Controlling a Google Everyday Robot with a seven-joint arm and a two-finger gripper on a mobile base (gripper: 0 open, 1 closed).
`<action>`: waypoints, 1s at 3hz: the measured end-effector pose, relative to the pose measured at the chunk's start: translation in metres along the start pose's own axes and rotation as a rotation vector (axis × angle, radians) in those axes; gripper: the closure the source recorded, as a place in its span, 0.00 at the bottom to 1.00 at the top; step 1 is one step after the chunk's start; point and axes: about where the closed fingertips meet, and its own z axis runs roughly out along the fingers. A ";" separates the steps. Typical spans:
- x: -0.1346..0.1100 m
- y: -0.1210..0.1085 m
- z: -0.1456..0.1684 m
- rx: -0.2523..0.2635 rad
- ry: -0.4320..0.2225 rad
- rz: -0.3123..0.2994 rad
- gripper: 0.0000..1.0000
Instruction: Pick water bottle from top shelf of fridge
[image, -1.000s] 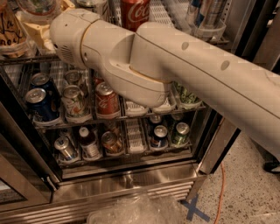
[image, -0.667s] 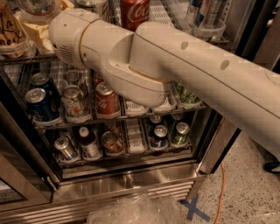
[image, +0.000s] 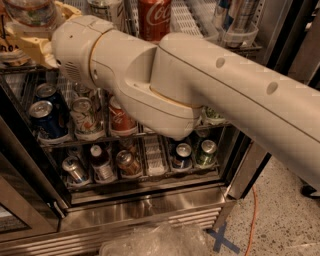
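Your arm (image: 210, 90) is stretching across the frame from right, into fridge (image: 150, 202). Top shelf (image: 186, 20) is carrying red cola can (image: 154, 17). Water bottle (image: 31, 11) is at shelf's left end, upper part cropped. Gripper (image: 30, 42) is sitting against bottle's base; you cannot tell whether it is clenched or released.
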 end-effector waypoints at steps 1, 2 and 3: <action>-0.001 0.006 0.002 -0.007 -0.007 -0.003 1.00; 0.011 0.016 0.005 -0.021 -0.013 0.030 1.00; 0.025 0.022 0.007 -0.025 -0.016 0.071 1.00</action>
